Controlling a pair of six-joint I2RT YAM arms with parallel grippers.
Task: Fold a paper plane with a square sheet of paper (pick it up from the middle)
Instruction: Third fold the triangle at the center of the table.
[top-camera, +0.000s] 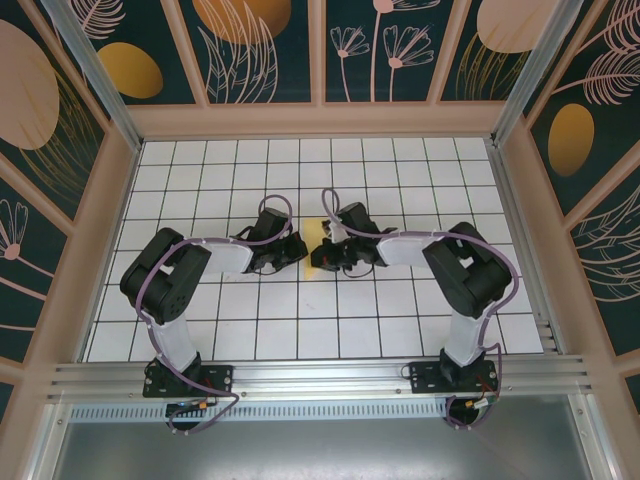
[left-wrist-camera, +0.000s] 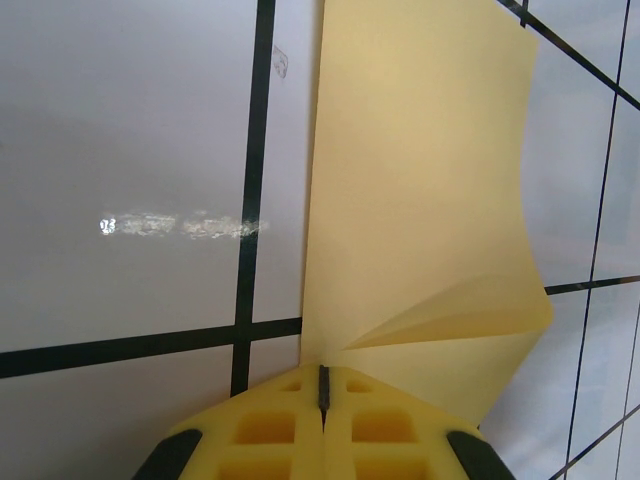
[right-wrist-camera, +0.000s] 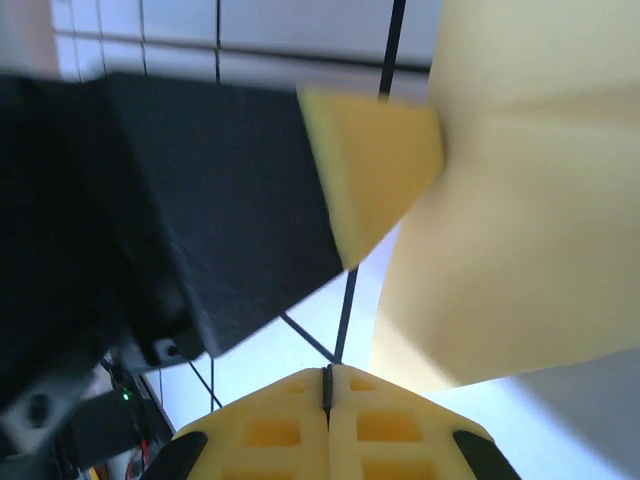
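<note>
The square sheet of paper (top-camera: 317, 264) lies pale yellow at the table's centre between both grippers. In the left wrist view the sheet (left-wrist-camera: 420, 180) stretches away from my left gripper (left-wrist-camera: 322, 372), with one corner flap folded over and lifted on the right. This gripper's jaws are shut and its tips sit over the sheet's near edge, the paper pinched between them. My right gripper (right-wrist-camera: 327, 372) is shut and empty, just beside the paper (right-wrist-camera: 520, 220). From there the left gripper's yellow fingertip (right-wrist-camera: 370, 170) reaches the sheet's edge. From above, the left gripper (top-camera: 299, 250) and right gripper (top-camera: 327, 260) almost meet.
The white gridded table (top-camera: 300, 310) is fenced by wooden walls, with an aluminium rail (top-camera: 320, 378) along the near edge. Both arms bend inward over the table's middle, and their wrist bodies crowd the space round the paper.
</note>
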